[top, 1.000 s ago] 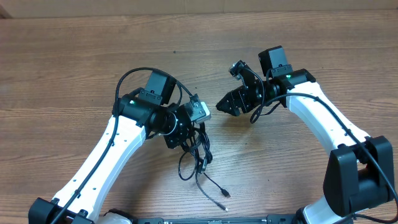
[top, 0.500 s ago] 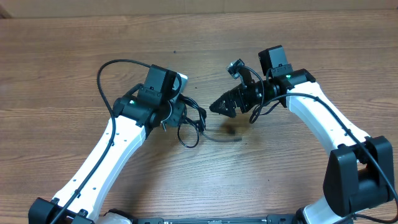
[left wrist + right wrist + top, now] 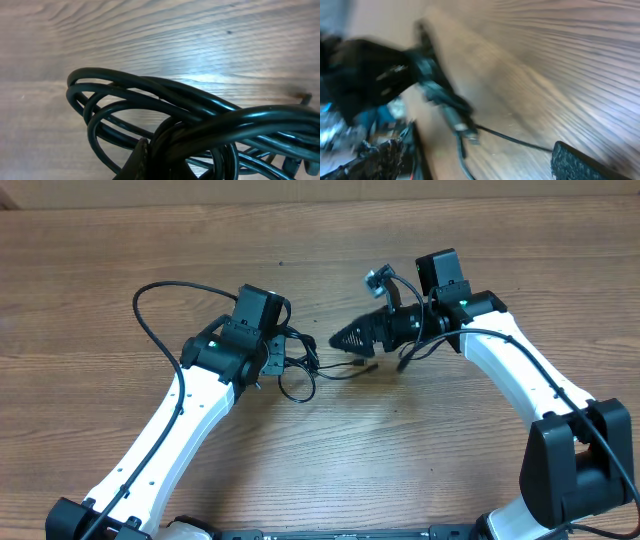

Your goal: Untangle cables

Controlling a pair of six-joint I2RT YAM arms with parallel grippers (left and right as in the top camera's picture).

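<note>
The cables (image 3: 298, 374) are a bunch of thin black looped cords. My left gripper (image 3: 283, 356) is shut on the bunch. One strand runs right to a small plug tip (image 3: 366, 366). In the left wrist view the loops (image 3: 150, 100) fill the frame and are pinched in the jaws (image 3: 165, 162). My right gripper (image 3: 337, 340) is open and points left, just right of the bunch and above the plug tip. In the right wrist view, blurred, its fingers (image 3: 475, 160) stand wide apart with a plug (image 3: 462, 129) and a thin strand between them, not touching.
The wooden table (image 3: 120, 260) carries everything. The left arm's own thicker black wire (image 3: 150, 305) arcs out to the left of its wrist. The table's back edge (image 3: 320, 202) runs along the top.
My left gripper has drawn the cable bunch toward the back, so the loops that trailed toward the front edge are gathered near it. My right gripper has moved left toward the bunch.
</note>
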